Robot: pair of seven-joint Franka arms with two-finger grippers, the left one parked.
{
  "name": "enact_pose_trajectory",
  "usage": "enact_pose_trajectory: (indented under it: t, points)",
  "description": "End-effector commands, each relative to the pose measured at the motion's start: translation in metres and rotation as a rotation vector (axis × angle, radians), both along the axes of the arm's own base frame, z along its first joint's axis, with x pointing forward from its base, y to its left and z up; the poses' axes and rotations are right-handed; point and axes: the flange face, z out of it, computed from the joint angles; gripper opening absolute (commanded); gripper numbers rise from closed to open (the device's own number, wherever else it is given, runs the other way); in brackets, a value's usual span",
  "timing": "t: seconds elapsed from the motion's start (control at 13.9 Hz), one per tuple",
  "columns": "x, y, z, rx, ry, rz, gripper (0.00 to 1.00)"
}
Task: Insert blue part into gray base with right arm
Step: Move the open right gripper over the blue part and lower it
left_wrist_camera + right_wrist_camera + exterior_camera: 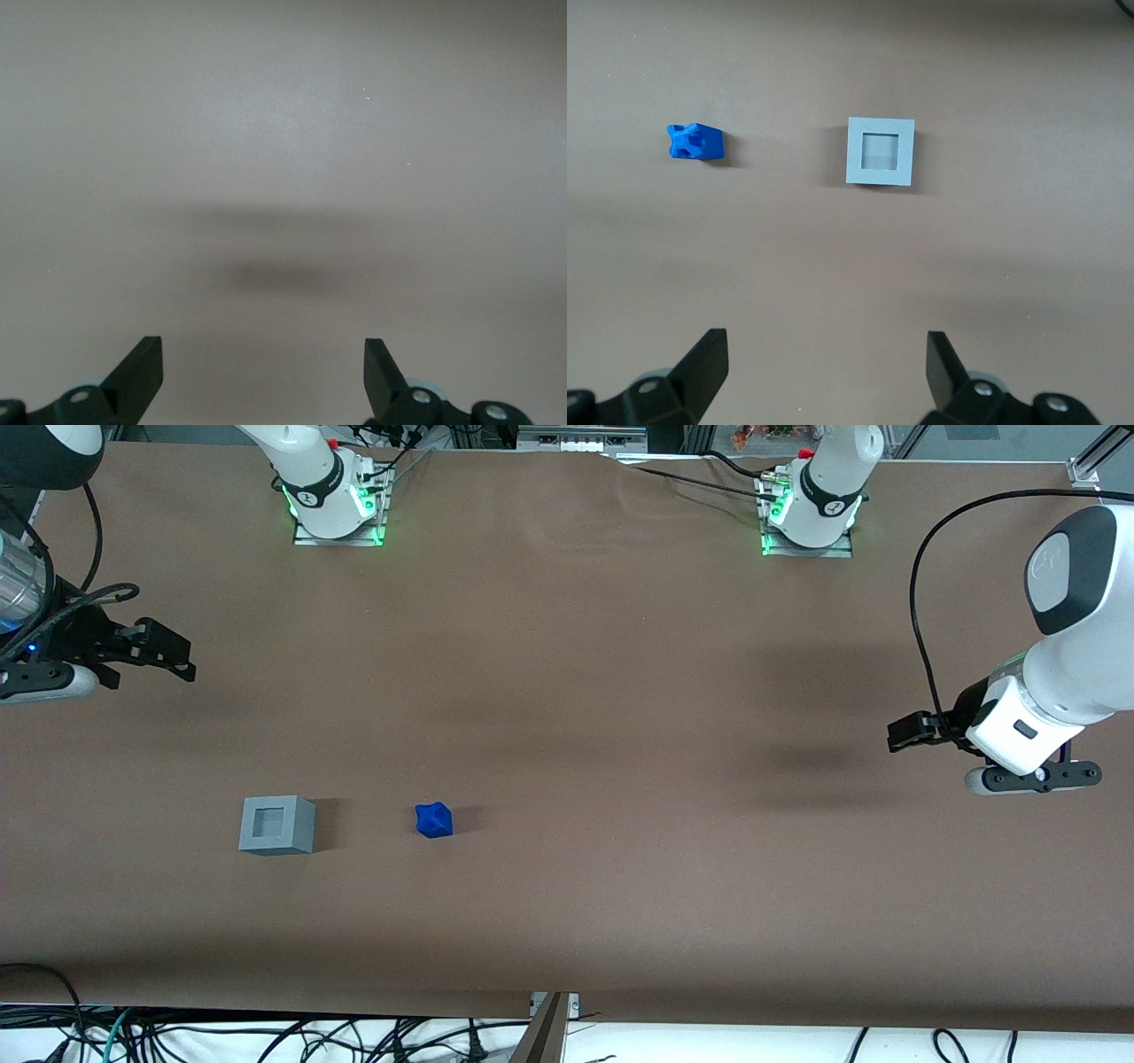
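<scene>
The gripper (pixel 173 657) of the right arm (pixel 35 460) is held open and empty above the brown table (pixel 567 691). The blue part (pixel 434 820) is found nearer to the front camera, well apart from it, beside the gray base (pixel 277 825) but not touching it. Free space is seen around both.

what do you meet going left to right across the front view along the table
right arm's gripper, open, held above the table at the working arm's end → gray base → blue part
</scene>
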Motion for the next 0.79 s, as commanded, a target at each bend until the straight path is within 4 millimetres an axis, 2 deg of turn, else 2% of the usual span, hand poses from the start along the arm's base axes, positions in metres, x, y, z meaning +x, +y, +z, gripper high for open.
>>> enact_pose_trajectory:
  t: [0.0, 0.29, 0.5, 0.72]
  points:
    - [0.005, 0.018, -0.006, -0.006, 0.006, 0.011, 0.99]
    - [0.038, 0.063, -0.065, 0.001, 0.016, 0.069, 0.99]
    - [0.064, 0.101, -0.119, 0.003, 0.013, 0.001, 0.99]
    - [0.083, 0.148, -0.178, 0.016, -0.028, -0.028, 0.99]
